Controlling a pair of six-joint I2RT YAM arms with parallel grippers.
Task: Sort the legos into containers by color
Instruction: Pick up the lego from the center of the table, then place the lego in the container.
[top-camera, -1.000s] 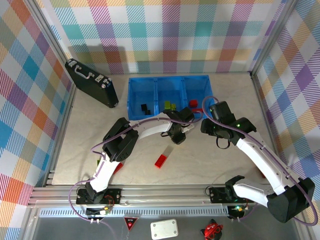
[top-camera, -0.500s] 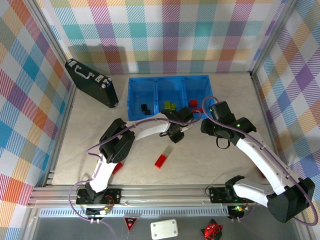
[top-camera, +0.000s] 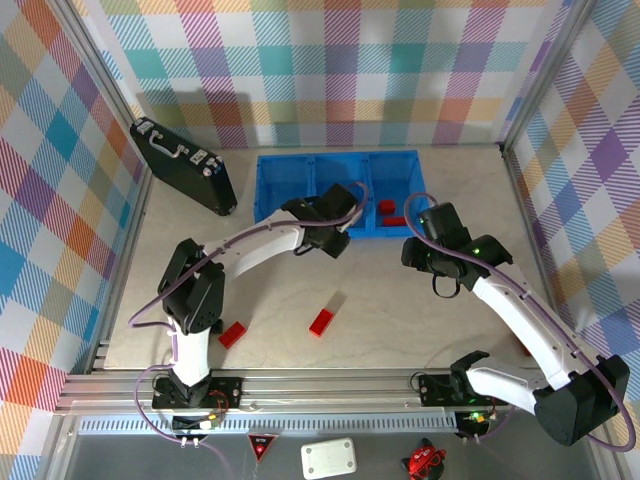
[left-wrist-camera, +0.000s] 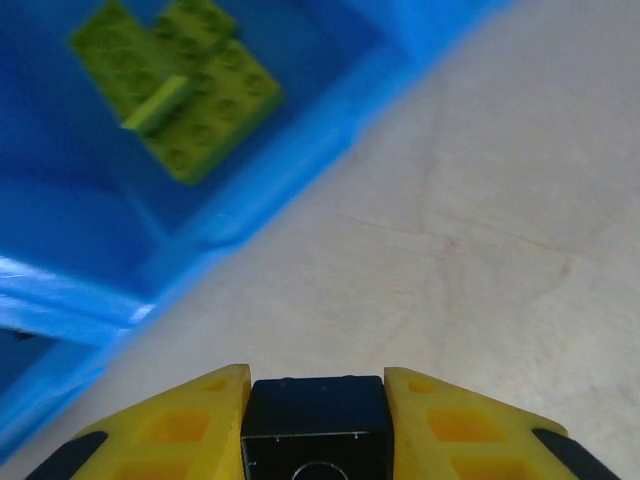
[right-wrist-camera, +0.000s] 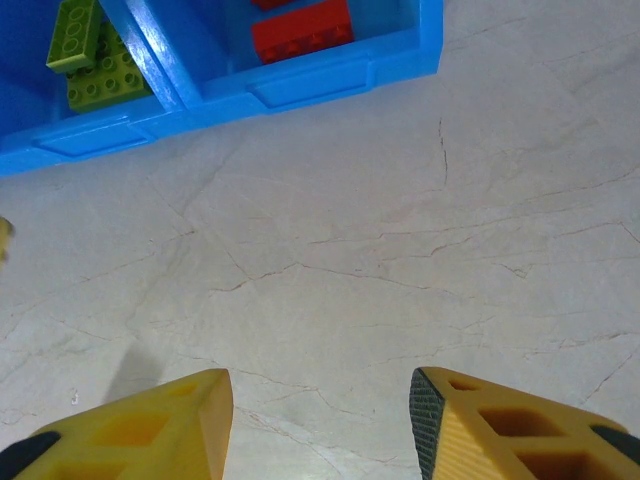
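- A small red block (top-camera: 232, 334) lies loose on the pale tabletop (top-camera: 420, 310) beside the left arm's base, with open room only to its right.
- Right pincer (right-wrist-camera: 320, 420): fingers apart and empty, over bare tabletop just short of the long blue plastic tray (right-wrist-camera: 330, 75).
- Left pincer (left-wrist-camera: 316, 430): clamped on a small black studded brick (left-wrist-camera: 316, 405), at the tray's near wall.
- Hazard: lime green bricks (left-wrist-camera: 175, 85) lie directly ahead. Release there would mix black with green. A low carry may catch the wall.
- A red brick (right-wrist-camera: 300, 30) lies in the right compartment.
- Clearance: both arms crowd the tray front. The black latched case (top-camera: 183, 165) stands well left.
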